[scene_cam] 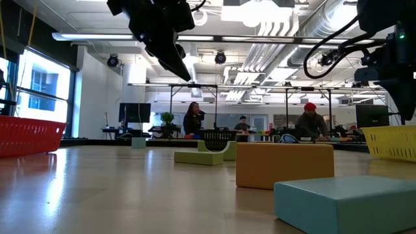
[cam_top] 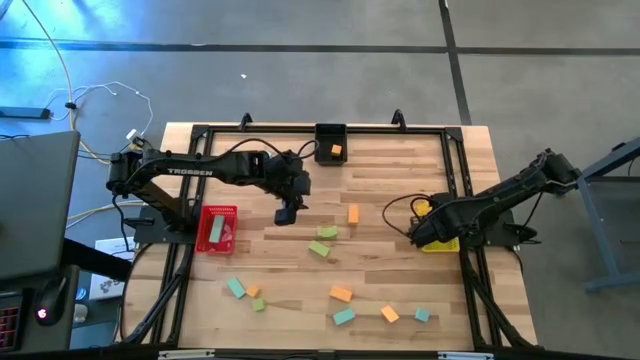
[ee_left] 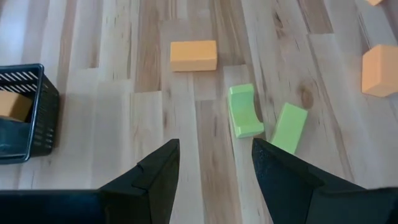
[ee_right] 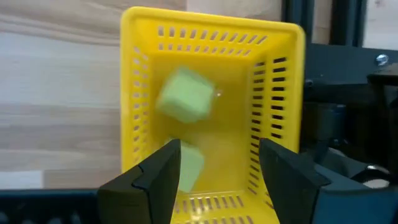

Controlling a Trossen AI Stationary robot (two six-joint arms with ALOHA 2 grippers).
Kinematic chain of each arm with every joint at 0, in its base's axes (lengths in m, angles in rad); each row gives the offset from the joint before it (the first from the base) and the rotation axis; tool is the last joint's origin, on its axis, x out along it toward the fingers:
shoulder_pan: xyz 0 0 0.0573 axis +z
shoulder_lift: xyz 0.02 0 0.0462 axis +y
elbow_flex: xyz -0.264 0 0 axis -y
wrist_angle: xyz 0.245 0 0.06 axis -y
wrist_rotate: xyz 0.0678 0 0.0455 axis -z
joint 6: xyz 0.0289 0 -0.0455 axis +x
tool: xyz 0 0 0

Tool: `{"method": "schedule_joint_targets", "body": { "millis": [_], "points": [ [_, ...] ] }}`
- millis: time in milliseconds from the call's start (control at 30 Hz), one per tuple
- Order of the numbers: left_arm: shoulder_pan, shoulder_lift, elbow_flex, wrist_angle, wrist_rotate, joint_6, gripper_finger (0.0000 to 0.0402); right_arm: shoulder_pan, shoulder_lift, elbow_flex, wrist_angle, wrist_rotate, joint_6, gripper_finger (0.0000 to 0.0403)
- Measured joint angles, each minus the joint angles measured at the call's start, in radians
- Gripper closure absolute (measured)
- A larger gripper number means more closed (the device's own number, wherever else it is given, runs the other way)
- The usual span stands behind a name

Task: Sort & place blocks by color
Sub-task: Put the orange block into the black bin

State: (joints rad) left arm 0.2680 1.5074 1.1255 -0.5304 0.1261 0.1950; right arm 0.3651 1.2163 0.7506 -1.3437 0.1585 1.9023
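My left gripper (cam_top: 287, 214) is open and empty above the table's middle. It also shows in the left wrist view (ee_left: 214, 163), above bare wood near two yellow-green blocks (ee_left: 244, 111) (ee_left: 289, 127) and an orange block (ee_left: 193, 55). My right gripper (cam_top: 424, 233) is open over the yellow bin (cam_top: 443, 244) at the right. In the right wrist view the right gripper (ee_right: 217, 165) stands above two yellow-green blocks in the bin, one blurred (ee_right: 186, 93) and one lower (ee_right: 189, 165). Neither block touches the fingers. Several orange, teal and yellow-green blocks lie flat on the near half of the table (cam_top: 341, 294).
A black bin (cam_top: 330, 143) with an orange block (cam_top: 336, 150) stands at the far edge. A red bin (cam_top: 217, 228) with a teal block stands at the left. A dark frame runs around the table. People sit in the room beyond the table (scene_cam: 312, 123).
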Motion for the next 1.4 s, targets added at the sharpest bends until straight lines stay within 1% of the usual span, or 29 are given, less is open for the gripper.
{"method": "schedule_joint_targets", "body": {
  "millis": [233,500,667,733,800,867,967,1000,1067,1133,1233,1333,1400],
  "points": [
    [0.000,0.000,0.000,0.027,0.000,-0.034,0.0213,-0.001,0.000,0.000,0.074,0.033,-0.044,0.0201],
    [0.000,0.000,0.000,0.028,0.000,-0.035,0.0213,-0.001,0.000,0.016,0.072,0.054,-0.044,0.0201],
    [0.000,0.000,0.000,0.028,0.000,-0.006,0.0213,-0.001,0.000,0.096,0.073,0.144,-0.081,0.0201],
    [0.000,0.000,0.000,0.029,-0.008,0.016,0.0213,-0.001,0.000,0.128,0.075,0.199,-0.103,0.0201],
    [0.000,0.000,0.000,0.031,-0.041,0.033,0.0213,-0.001,0.000,0.152,0.092,0.271,-0.129,0.0201],
    [-0.001,0.000,0.000,0.031,-0.096,0.045,0.0213,-0.001,0.000,0.163,0.122,0.347,-0.159,0.0201],
    [-0.001,0.000,0.000,0.025,-0.230,0.069,0.0213,-0.010,0.000,0.165,0.185,0.453,-0.235,0.0201],
    [-0.001,0.000,0.000,0.022,-0.279,0.078,0.0213,-0.019,0.000,0.165,0.206,0.474,-0.263,0.0201],
    [0.000,0.000,0.000,0.009,-0.363,0.081,0.0213,-0.045,0.000,0.165,0.253,0.480,-0.329,0.0201],
    [0.009,0.000,0.000,-0.011,-0.394,0.081,0.0213,-0.078,0.000,0.165,0.304,0.460,-0.408,0.0201],
    [0.034,-0.011,0.000,-0.064,-0.366,0.077,0.0213,-0.124,0.000,0.165,0.402,0.434,-0.546,0.0201],
    [0.073,-0.024,0.000,-0.098,-0.280,0.055,0.0213,-0.174,0.000,0.165,0.520,0.432,-0.691,0.0201],
    [0.101,-0.032,0.000,-0.111,-0.221,0.033,0.0213,-0.211,0.000,0.165,0.599,0.405,-0.784,0.0201]
  ]
}}
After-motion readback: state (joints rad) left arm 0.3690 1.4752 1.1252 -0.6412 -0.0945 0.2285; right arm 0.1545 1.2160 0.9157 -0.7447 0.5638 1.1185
